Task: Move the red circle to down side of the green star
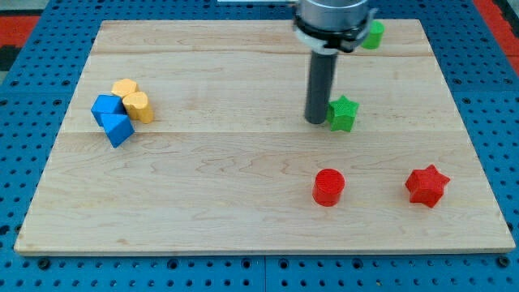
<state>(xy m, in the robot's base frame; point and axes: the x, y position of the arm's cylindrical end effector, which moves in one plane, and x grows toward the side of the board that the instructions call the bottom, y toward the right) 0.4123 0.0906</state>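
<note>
The rod ends in a plain tip (315, 122); it is no grasping tool, so it neither opens, clenches nor holds anything and can only push. The tip rests on the table (243, 211) just beside the green star (343, 113), on the star's left in the view, touching or nearly touching it; contact cannot be confirmed. The red circle (328, 186) lies below the green star in the view, slightly to the left of it and clearly apart from it. Judged from this layout, the circle already sits roughly on the down side of the star, so the tip's position beside the star suggests either a final correction or a completed approach. A red star (427, 186) stands to the right of the circle, well apart. A second green block (373, 34), its shape partly hidden by the arm, lies near the top edge. At the view's left, two yellow blocks (133, 99) and two blue blocks (112, 119) form a tight cluster, touching one another. No containers are present; all blocks lie directly on the table.
</note>
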